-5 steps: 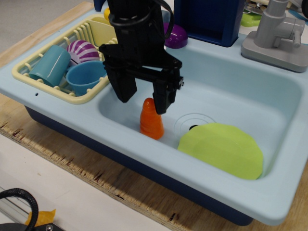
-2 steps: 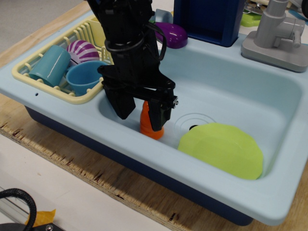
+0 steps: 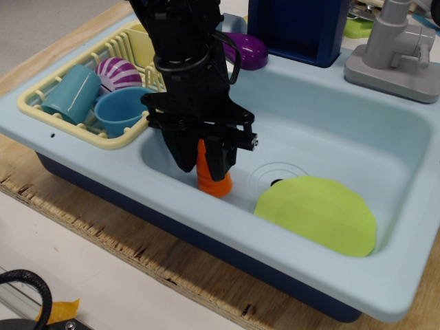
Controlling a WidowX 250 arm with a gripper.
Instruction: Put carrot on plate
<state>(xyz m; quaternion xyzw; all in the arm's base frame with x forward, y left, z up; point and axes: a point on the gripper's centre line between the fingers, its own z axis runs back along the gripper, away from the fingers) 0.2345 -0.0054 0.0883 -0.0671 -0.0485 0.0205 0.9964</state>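
Observation:
The orange carrot [image 3: 215, 181] stands upright on the floor of the light-blue sink [image 3: 330, 130], near its front left. My black gripper [image 3: 205, 165] has come down over it, with one finger on each side, pressed against its upper part. Only the carrot's lower half and a strip between the fingers show. The lime-green plate [image 3: 316, 213] lies flat on the sink floor to the right of the carrot, a short gap away, with nothing on it.
A cream dish rack [image 3: 41, 89] at the left holds a teal cup [image 3: 71, 93], a blue bowl [image 3: 120, 110] and a purple striped toy [image 3: 117, 71]. A purple eggplant [image 3: 247, 49] lies behind the sink. A dark blue box [image 3: 299, 27] and a grey faucet [image 3: 395, 51] stand at the back.
The gripper has come down around the carrot and its fingers have closed in from a wide gap until they meet the carrot's sides. The carrot and plate have not moved.

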